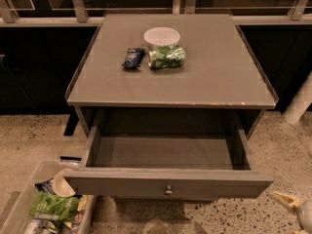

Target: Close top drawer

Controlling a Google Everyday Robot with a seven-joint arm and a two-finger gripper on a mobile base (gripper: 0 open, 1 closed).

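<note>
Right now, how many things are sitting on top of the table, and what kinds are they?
White bowl: 1
Snack bags: 2, a green bag and a dark blue packet
Total: 3
Below them the top drawer is open, and the gripper is low at the right, apart from the drawer's front.

Cream, pointed end effector point(283, 200), bottom-right corner

Grey table point(219, 77) with white bowl point(162, 36), green packet point(166, 57) and dark packet point(133, 57); hand point(282, 199) low at right.
</note>
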